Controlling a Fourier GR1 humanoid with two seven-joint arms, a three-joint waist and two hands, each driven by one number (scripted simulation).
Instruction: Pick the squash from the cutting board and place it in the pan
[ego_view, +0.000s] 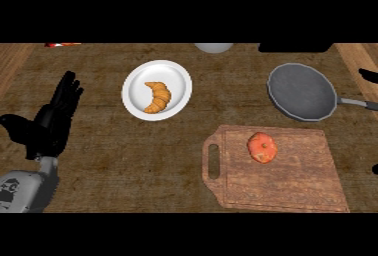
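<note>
squash on the board, pan bare

the dark grey round pan (300, 90) sits near the counter's (103, 165) right edge, its handle running off to the right; nothing lies in it. the white plate (156, 90), toward the far middle of the counter, holds a golden, curved croissant (156, 97).

the squash (262, 147), a rounded orange-red lump with paler mottling, lies on the wooden cutting board (288, 185), in the board's far left part, just right of its handle slot. the board is a brown rectangle with a worn grain, at the counter's near right, just this side of the pan.

the left hand (50, 120) shows at the counter's left edge, fingers straight and up, thumb out to the side, holding nothing; it is well apart from the squash, with the plate's side of the counter between them. of the right hand only dark fingertips show, at the right edge.

the counter is dark, rough-grained wood.
</note>
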